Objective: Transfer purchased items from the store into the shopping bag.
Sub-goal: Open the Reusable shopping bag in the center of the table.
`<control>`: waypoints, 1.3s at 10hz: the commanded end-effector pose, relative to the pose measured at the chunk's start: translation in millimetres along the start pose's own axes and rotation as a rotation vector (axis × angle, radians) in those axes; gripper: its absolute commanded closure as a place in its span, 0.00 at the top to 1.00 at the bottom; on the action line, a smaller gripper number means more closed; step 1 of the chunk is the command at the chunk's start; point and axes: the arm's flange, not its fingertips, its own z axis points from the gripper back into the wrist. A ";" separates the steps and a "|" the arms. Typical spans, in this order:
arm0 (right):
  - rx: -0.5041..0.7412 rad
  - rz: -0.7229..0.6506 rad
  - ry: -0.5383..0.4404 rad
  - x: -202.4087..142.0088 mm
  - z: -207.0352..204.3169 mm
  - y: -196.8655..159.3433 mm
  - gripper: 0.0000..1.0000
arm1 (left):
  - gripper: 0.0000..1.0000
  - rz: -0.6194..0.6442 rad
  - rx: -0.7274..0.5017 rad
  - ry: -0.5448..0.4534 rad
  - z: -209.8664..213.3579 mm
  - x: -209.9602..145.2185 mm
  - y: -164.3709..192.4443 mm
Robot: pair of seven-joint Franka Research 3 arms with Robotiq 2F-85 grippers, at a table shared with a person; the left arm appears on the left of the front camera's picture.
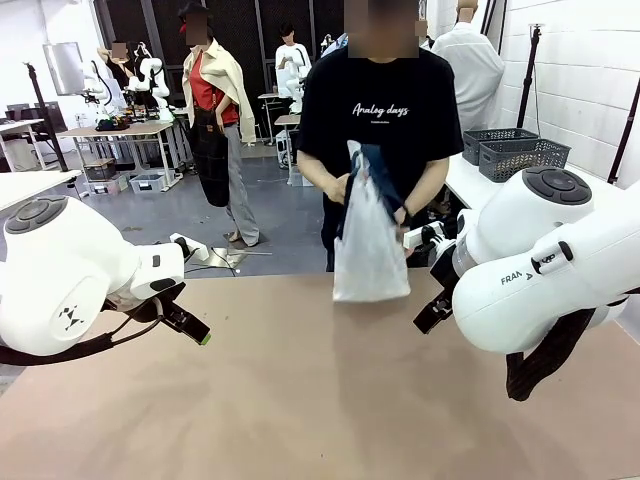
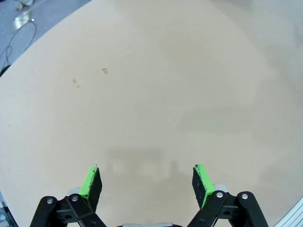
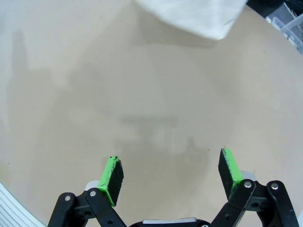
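A person (image 1: pixel 380 110) holds the whitish plastic, navy-handled shopping bag (image 1: pixel 370 255) upright; contents unclear. The left gripper (image 2: pixel 147 177) and right gripper (image 3: pixel 170 172) gape wide, empty.

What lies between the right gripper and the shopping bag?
Nothing. In the right wrist view, bare tan table runs from the open right gripper up to the shopping bag at the top edge.

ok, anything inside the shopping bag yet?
Cannot tell. The person's hands hold the shopping bag upright at the far edge of the table. No shapes show through its whitish plastic, and its top is gathered in the hands, hiding the interior.
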 end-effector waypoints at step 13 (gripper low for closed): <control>0.000 0.000 0.000 0.0 0.0 -0.1 1.00 | 1.00 0.001 0.000 0.000 0.1 -0.2 0.7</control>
